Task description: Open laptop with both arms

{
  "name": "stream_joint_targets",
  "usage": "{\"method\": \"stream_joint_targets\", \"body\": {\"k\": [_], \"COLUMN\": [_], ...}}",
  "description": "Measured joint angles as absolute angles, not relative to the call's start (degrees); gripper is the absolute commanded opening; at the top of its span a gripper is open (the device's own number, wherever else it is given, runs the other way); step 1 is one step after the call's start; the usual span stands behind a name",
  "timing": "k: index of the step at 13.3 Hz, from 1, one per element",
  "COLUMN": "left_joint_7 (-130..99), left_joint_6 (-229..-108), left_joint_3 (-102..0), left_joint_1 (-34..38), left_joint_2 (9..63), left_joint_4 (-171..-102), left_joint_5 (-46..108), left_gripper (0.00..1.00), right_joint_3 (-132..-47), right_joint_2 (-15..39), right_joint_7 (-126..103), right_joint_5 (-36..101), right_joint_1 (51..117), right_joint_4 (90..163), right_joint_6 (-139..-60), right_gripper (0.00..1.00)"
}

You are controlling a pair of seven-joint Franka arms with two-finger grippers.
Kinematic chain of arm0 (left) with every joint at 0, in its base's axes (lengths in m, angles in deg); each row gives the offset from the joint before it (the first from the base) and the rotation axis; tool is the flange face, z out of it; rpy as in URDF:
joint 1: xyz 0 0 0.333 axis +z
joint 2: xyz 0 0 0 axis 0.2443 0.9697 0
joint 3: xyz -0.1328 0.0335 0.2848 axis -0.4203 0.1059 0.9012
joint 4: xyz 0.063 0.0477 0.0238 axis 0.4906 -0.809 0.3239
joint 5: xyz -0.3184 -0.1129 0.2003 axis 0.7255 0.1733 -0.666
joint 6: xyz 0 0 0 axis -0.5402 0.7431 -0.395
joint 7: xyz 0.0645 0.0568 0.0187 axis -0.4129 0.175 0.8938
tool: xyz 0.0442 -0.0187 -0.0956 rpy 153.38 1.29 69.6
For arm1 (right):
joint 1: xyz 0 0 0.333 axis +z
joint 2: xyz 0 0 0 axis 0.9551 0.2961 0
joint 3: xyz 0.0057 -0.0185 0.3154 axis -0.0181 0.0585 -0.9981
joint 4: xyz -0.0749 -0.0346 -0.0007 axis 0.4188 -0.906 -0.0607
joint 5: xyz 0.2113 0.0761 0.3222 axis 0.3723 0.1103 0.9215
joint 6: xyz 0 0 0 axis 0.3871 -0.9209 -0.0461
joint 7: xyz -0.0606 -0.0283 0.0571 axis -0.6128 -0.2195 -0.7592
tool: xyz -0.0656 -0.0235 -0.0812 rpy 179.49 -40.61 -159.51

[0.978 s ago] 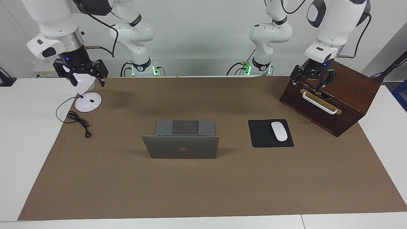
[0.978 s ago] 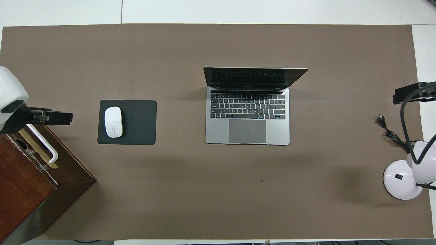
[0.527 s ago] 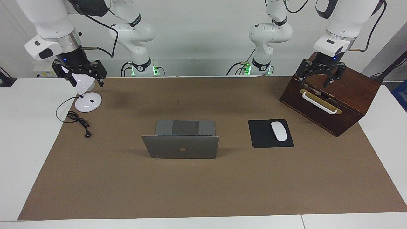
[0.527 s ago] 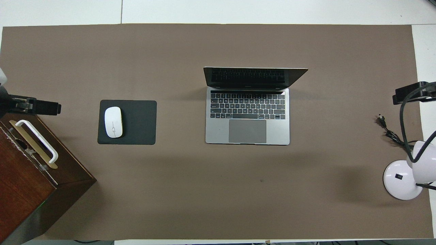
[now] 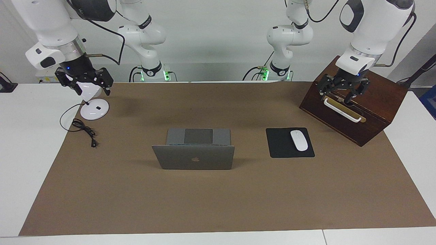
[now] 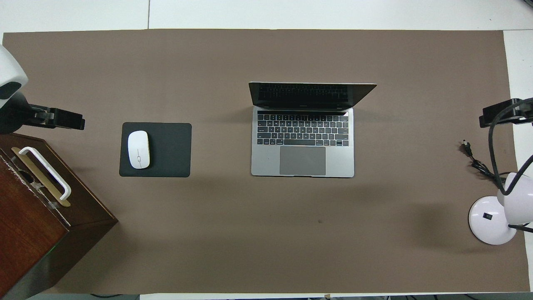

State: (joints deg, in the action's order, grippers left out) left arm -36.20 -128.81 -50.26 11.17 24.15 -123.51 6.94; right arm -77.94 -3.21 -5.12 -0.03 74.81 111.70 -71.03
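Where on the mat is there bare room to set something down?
Bare mat spans the strip nearer the robots than the laptop, and the gap between laptop and mouse pad. Crowded at the ends: the wooden box under the left gripper, the lamp under the right gripper.

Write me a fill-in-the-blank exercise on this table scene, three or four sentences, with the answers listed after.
1. The laptop sits on the brown mat with its lid ____.
2. The white mouse lies on the black ____.
3. The left tool is over the wooden ____.
4. The right tool is over the white ____.

Missing words: open; mouse pad; box; lamp.
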Motion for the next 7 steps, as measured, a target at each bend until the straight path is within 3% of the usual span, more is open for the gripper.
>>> {"method": "stream_joint_targets", "body": {"k": [7], "left_joint_7": [-34.6], "left_joint_6": [-128.8], "left_joint_3": [-50.3], "left_joint_1": [11.2], "left_joint_2": [24.8], "left_joint_4": [-123.0], "left_joint_5": [7.0], "left_gripper": [1.0], "right_joint_3": [-77.9], "right_joint_2": [-3.0], "right_joint_7": [-2.5], "right_joint_5": [2.3], "right_joint_1": [74.6], "right_joint_4": [111.7], "right_joint_6": [-71.0], "right_gripper": [0.99]}}
